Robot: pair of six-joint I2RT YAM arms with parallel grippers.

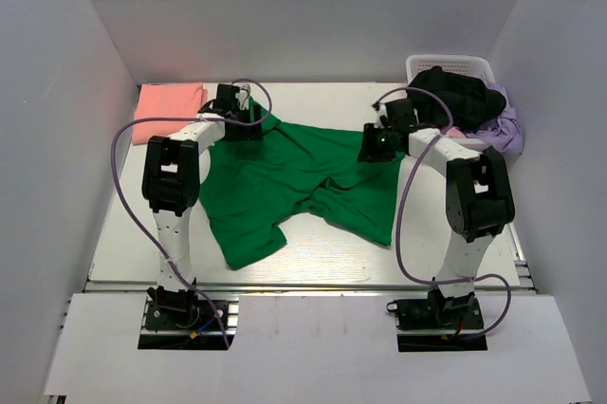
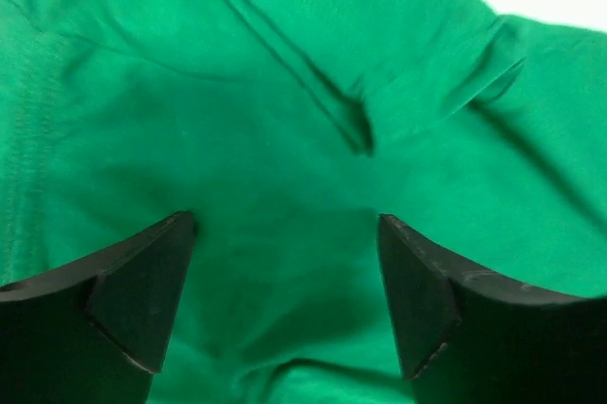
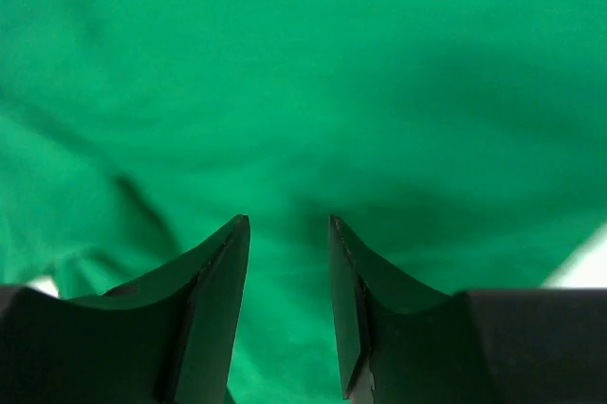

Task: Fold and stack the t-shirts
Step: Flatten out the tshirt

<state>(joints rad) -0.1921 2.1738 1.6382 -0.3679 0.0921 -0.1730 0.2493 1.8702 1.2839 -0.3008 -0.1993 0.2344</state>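
Surface, top view: white table (image 1: 332, 257) inside white walls; bare strip along the near edge, bare margin at far centre.
Green t-shirt (image 1: 294, 176), top view: mid-table, rumpled, not yet folded; long axis left to right, one sleeve trailing toward the near left.
Left gripper (image 1: 248, 127), top view: over the shirt's far-left edge, by the collar.
Right gripper (image 1: 372, 148), top view: over the far-right part; each arm nearest its own end of the cloth.
Salmon-pink t-shirt (image 1: 169, 110), top view: folded at the far-left corner, just beyond the left arm, apart from the green one.
Basket (image 1: 446, 63), top view: far right, holding dark clothing (image 1: 455, 91); lilac cloth (image 1: 507, 129) hanging over its side.
Left wrist view: fingers (image 2: 142, 290) spread wide, nothing between them, green cloth directly below; stitched seam (image 2: 285, 53) running diagonally ahead toward a fold; bare table at top right.
Right wrist view: fingers (image 3: 204, 300) parted narrowly, cloth showing in the gap, no pinch evident; shirt edge and bare table at lower right.
Judgement: far edge likely to be taken at both ends and carried toward the near edge; room there adequate; basket and pink shirt close on the flanks.
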